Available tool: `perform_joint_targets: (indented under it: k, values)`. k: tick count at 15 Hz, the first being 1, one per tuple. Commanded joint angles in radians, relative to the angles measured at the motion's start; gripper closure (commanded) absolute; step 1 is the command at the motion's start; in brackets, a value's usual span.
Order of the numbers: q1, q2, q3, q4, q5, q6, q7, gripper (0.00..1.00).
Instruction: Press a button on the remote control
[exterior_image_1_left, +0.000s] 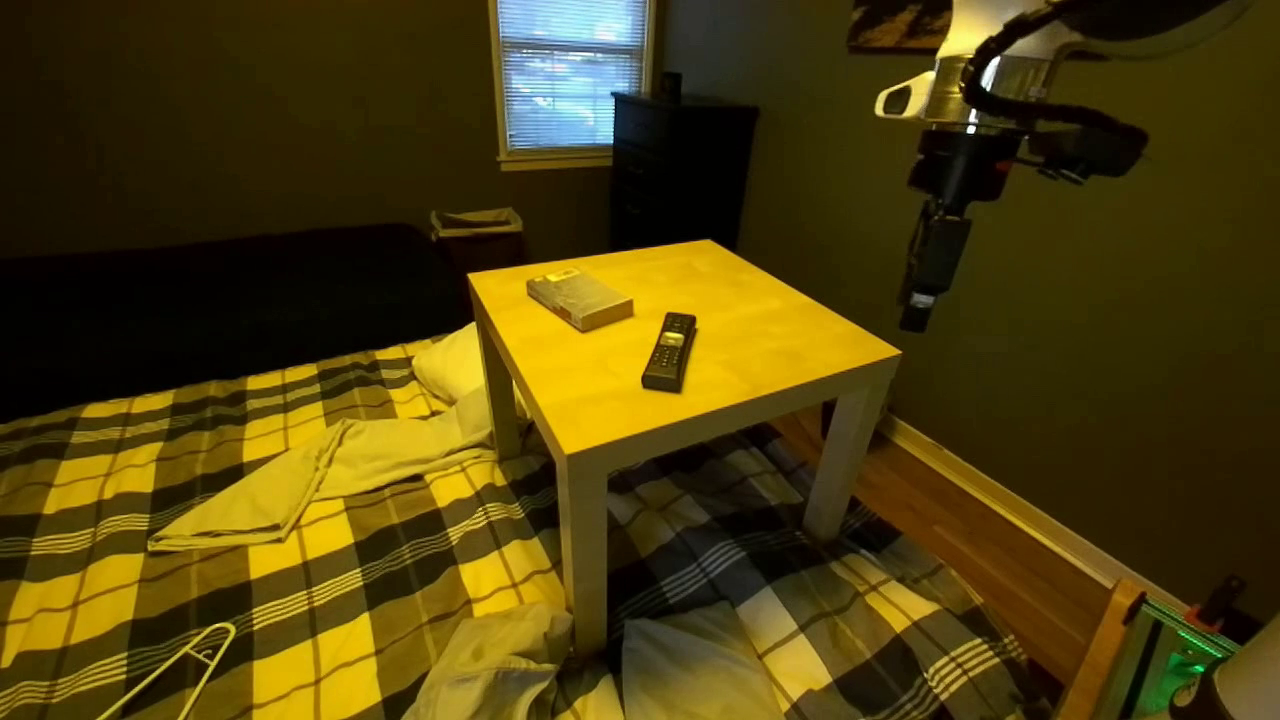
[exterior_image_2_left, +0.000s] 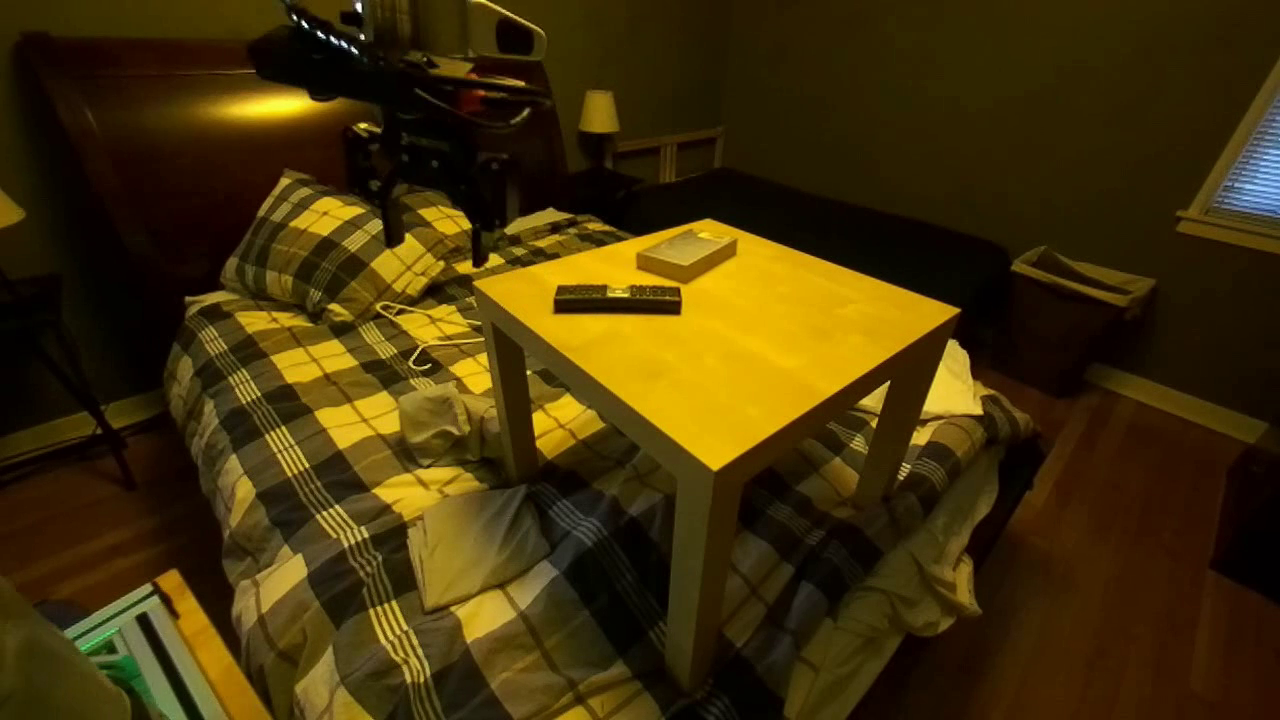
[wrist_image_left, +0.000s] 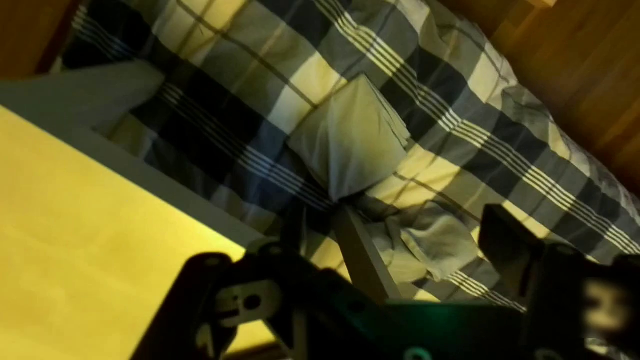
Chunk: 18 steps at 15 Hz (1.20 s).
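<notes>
Remote lies flat on table, near box but apart, btns facing up. Gripper is up beside table, well clear of remote, jaws apart; in wrist view bed shows btwn them, no remote in sight there. Prob just the start: no sign of a press AFAICT, no contact w/ remote. Left to do: get over remote, prob close jaws, line up w/ a btn, lower, press, back off
</notes>
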<state>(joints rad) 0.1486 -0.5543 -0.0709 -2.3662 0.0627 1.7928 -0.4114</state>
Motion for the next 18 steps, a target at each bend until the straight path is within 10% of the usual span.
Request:
perform_joint_targets:
  k: [1,9,18]
  values:
    - [0.055,0.075,0.000,-0.002,0.126,0.213,-0.075,0.42]
    - [0.129,0.302,-0.001,0.035,0.364,0.712,-0.184,1.00]
    - [0.065,0.548,0.032,0.160,0.457,0.932,-0.343,1.00]
